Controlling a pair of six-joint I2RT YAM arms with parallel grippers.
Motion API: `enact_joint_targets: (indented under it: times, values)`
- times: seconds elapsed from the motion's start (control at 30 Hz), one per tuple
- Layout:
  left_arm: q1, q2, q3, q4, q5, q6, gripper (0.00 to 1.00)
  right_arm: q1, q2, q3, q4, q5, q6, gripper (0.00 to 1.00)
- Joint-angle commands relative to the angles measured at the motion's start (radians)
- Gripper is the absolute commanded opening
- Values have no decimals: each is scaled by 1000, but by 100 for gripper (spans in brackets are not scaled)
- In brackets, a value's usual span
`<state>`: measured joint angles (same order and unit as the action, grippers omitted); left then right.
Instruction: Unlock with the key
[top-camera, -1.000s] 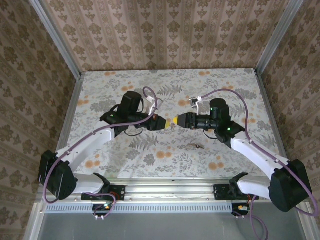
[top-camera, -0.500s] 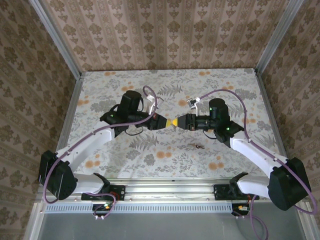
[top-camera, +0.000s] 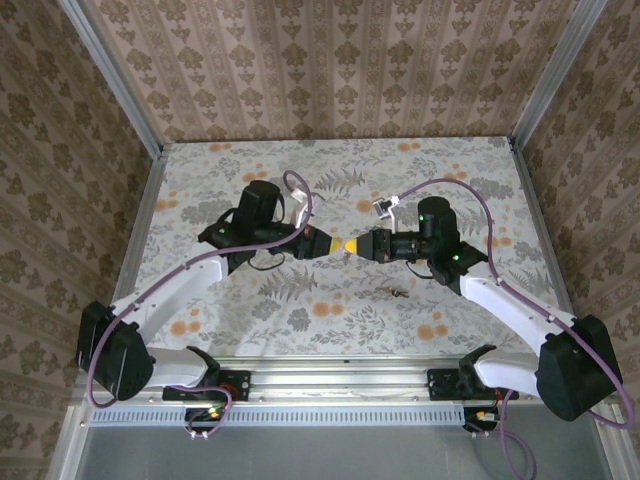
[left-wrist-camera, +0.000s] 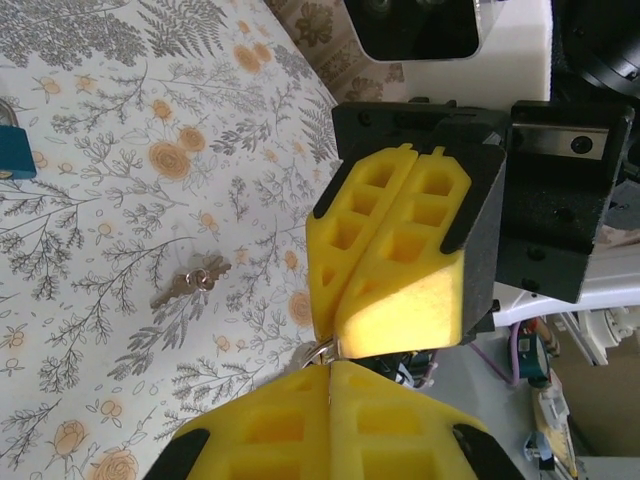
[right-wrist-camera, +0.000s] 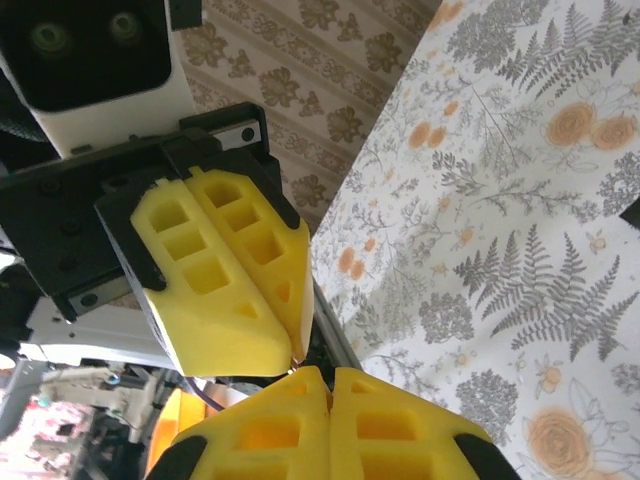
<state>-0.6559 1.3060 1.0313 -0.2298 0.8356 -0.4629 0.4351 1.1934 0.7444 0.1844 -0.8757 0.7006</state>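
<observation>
We record one change of state: the right gripper (top-camera: 352, 245) has closed. A second ago its jaws stood partly apart; now its yellow pads (left-wrist-camera: 400, 250) lie together along their length. In the top view its yellow tip appears narrower than before, and it meets the left gripper (top-camera: 333, 243) tip to tip. The right wrist sits slightly further left than a second ago.

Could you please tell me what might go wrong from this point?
The left gripper and right gripper are shut tip to tip in mid-air, a mere glint of wire between them; it could slip and drop. A key lies on the table apart from the blue padlock, perhaps overlooked.
</observation>
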Motion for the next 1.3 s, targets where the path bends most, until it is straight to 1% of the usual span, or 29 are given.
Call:
enact_joint_targets:
  times: [0.0, 0.07, 0.1, 0.13, 0.17, 0.23, 0.3, 0.37, 0.4, 0.5, 0.53, 0.57, 0.67, 0.7, 0.73, 0.8, 0.93, 1.07, 1.1, 1.13, 1.27]
  values:
    - [14, -28, -21, 78, 18, -39, 1, 23, -4, 19, -59, -16, -56, 0]
    - [28, -30, -28, 91, 1, -60, 15, 33, -16, 27, -85, 26, -82, 0]
    - [35, -35, -31, 92, -18, -68, 24, 37, -26, 27, -93, 50, -93, 0]
    - [45, -42, -36, 88, -47, -79, 37, 39, -35, 30, -108, 78, -106, 0]
    - [61, -53, -42, 82, -84, -93, 41, 42, -48, 33, -125, 117, -119, 0]
    - [100, -72, -56, 52, -161, -130, 41, 47, -76, 35, -165, 208, -150, 0]
    - [139, -89, -88, 41, -225, -175, 41, 62, -107, 36, -216, 341, -193, 0]
    - [157, -106, -137, 75, -254, -223, 41, 89, -143, 26, -246, 487, -237, 0]
    - [157, -111, -153, 86, -265, -242, 42, 101, -155, 22, -252, 539, -251, 0]
    - [149, -107, -177, 102, -284, -305, 45, 157, -197, 8, -274, 754, -309, 0]
    - [142, -104, -178, 103, -296, -324, 48, 179, -209, 0, -269, 819, -336, 0]
    - [132, -100, -176, 99, -315, -343, 53, 203, -221, -10, -261, 881, -366, 0]
    - [96, -78, -143, 73, -360, -398, 55, 258, -250, -36, -224, 1036, -446, 0]
    - [83, -68, -130, 65, -373, -419, 56, 270, -259, -44, -206, 1069, -465, 0]
    - [70, -58, -118, 62, -387, -448, 58, 285, -268, -54, -187, 1110, -490, 0]
    - [51, -34, -101, 87, -386, -509, 59, 313, -282, -72, -147, 1167, -542, 0]
    - [1, 3, -87, 210, -357, -635, 59, 385, -312, -114, -53, 1245, -656, 0]
    - [-37, 23, -55, 266, -349, -686, 61, 447, -319, -131, -13, 1327, -735, 0]
    - [-45, 27, -51, 283, -345, -698, 65, 461, -321, -136, -2, 1333, -750, 0]
    - [-52, 34, -48, 299, -338, -708, 66, 469, -322, -140, 7, 1340, -760, 0]
    - [-71, 63, -39, 362, -311, -750, 67, 505, -306, -138, 18, 1370, -793, 0]
